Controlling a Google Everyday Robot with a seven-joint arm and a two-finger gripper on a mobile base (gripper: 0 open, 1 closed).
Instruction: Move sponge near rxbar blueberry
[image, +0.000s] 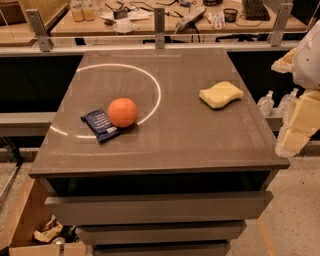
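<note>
The pale yellow sponge (220, 94) lies on the right side of the grey table top (165, 135), with wavy edges. The dark navy rxbar blueberry (100, 125) lies flat at the left front, touching the orange ball (122, 112) on its right. My cream-coloured gripper (295, 131) hangs at the right edge of the view, off the table's right side, to the right of and nearer than the sponge. It holds nothing that I can see.
A bright ring of light marks the table's left half. A rail with metal posts (159, 26) runs behind the table, with a cluttered bench beyond. Drawers (160, 207) sit below the top. Plastic bottles (266, 103) stand right of the table.
</note>
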